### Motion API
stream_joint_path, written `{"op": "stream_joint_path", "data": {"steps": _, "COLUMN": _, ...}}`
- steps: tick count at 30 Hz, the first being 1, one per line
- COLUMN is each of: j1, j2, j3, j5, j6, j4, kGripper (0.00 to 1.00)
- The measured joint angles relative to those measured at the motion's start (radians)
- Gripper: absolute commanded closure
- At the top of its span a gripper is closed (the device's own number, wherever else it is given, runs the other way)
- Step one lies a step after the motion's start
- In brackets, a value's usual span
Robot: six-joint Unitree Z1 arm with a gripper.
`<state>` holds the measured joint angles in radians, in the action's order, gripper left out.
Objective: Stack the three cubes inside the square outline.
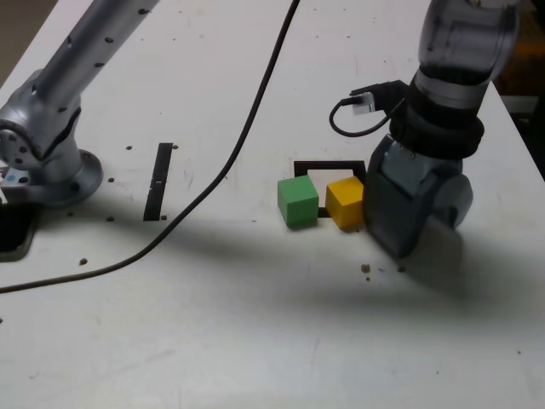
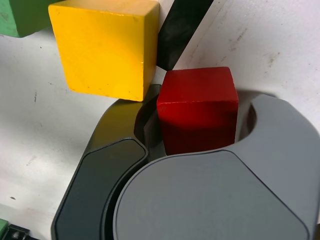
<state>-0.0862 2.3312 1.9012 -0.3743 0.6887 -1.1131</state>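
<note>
- The gripper (image 2: pixel 197 150) sat low on the table (image 1: pixel 255 324) with its jaws around the red cube (image 2: pixel 197 107). One jaw looked to be against a side of the cube; whether the other was too, and so whether the grip had actually clamped, I could not tell.
- In the exterior view the red cube was hidden behind the gripper (image 1: pixel 400 217).
- The yellow cube (image 2: pixel 102 47) lay just beside the red one, its near corner very close to one jaw. Judged risk: if the jaws shifted or lifted at a slant, that jaw could nudge the yellow cube along the table.
- The jaws seemed to hold the red cube low and toward one edge. Judged risk: an off-centre pinch might let it twist or slip out on the lift.
- The green cube (image 1: pixel 298 200) stood near the yellow (image 1: pixel 346 203), at the exterior view's left of it; both sat at the outline's near edge, neither clearly inside it.
- The outline (image 1: pixel 328 166) was partly covered by them. Judged risk: setting the red cube down there could knock its neighbours.
</note>
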Motion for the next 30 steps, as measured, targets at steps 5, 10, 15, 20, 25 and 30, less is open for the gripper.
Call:
{"op": "stream_joint_path", "data": {"steps": 5, "j1": 0.001, "j2": 0.0, "j3": 0.002, "j5": -0.002, "j6": -0.004, "j4": 0.0, "kGripper": 0.79}}
{"op": "stream_joint_path", "data": {"steps": 10, "j1": 0.001, "j2": 0.0, "j3": 0.005, "j5": 0.001, "j6": -0.004, "j4": -0.004, "kGripper": 0.79}}
{"op": "stream_joint_path", "data": {"steps": 15, "j1": -0.006, "j2": 0.0, "j3": 0.014, "j5": 0.003, "j6": -0.004, "j4": -0.012, "kGripper": 0.79}}
{"op": "stream_joint_path", "data": {"steps": 20, "j1": -0.024, "j2": 0.0, "j3": 0.04, "j5": 0.015, "j6": -0.003, "j4": -0.028, "kGripper": 0.79}}
{"op": "stream_joint_path", "data": {"steps": 25, "j1": -0.043, "j2": -0.003, "j3": 0.067, "j5": 0.03, "j6": 0.0, "j4": -0.056, "kGripper": 0.79}}
{"op": "stream_joint_path", "data": {"steps": 30, "j1": -0.057, "j2": -0.026, "j3": 0.093, "j5": 0.065, "j6": 0.003, "j4": -0.084, "kGripper": 0.79}}
